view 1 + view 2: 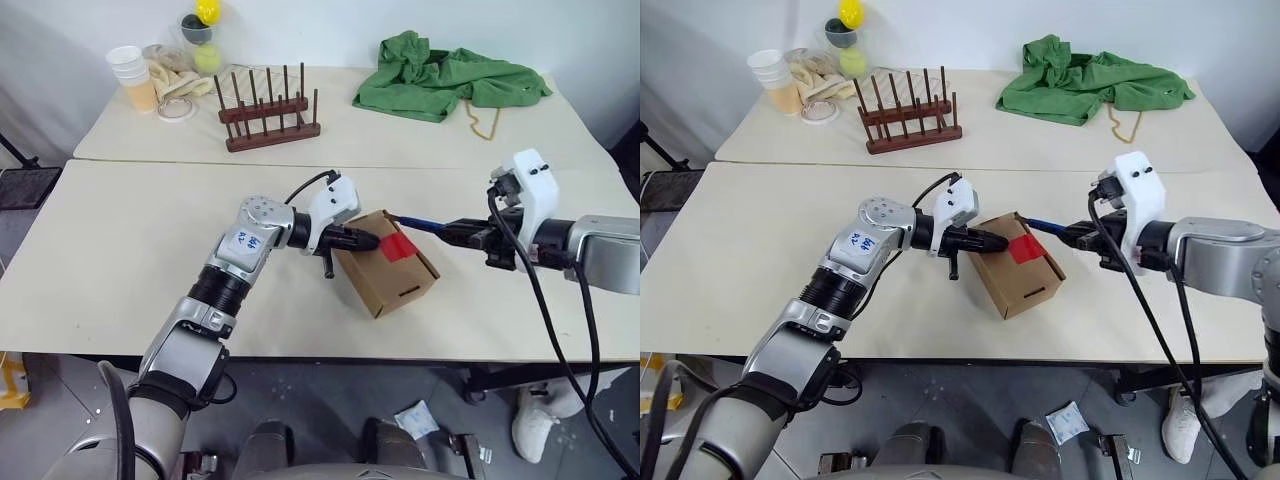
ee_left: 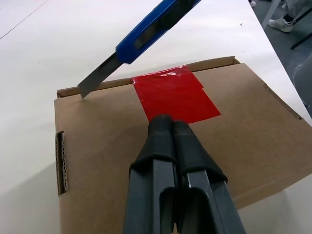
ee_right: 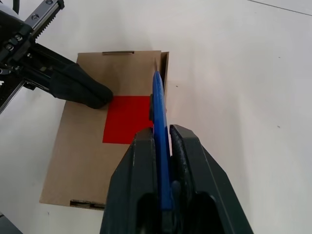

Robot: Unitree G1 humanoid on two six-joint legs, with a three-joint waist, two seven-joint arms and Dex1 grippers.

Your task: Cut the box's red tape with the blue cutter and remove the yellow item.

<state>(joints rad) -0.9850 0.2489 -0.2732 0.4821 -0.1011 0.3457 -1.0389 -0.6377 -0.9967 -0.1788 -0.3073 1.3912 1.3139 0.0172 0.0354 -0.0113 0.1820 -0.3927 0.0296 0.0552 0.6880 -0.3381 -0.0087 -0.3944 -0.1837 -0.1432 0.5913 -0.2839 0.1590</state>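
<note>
Box point(image 1: 385, 262) of brown cardboard sits near the middle of the front desk point(image 1: 120, 250), turned at an angle, flaps down, with the red tape point(image 1: 398, 246) across its top at the far edge. No yellow item from inside the box can be seen, so it is presumably shut in.

Left tool point(image 1: 368, 240) comes in from nine o'clock, fingers pressed together, their tips on the box top right at the tape's near edge; it looks to be steadying the box. Right tool point(image 1: 462, 234) comes in from three o'clock, clamped on the blue cutter point(image 1: 420, 225). In the left wrist view the blade tip point(image 2: 92, 83) hangs just above the far top edge of the box, beside the tape and not yet in it.

Judged from this, the step in hand is lining up the cut. Next move calls for lowering the blade onto the seam at the tape and drawing it across the red patch, while the left tool holds the box down.

Room is tight: the left fingertips sit just beside the cutting line, so the stroke should stay clear of them. Bare desk lies open around the box. A wooden rack point(image 1: 270, 108) and a green cloth point(image 1: 445, 78) lie well apart at twelve o'clock.
</note>
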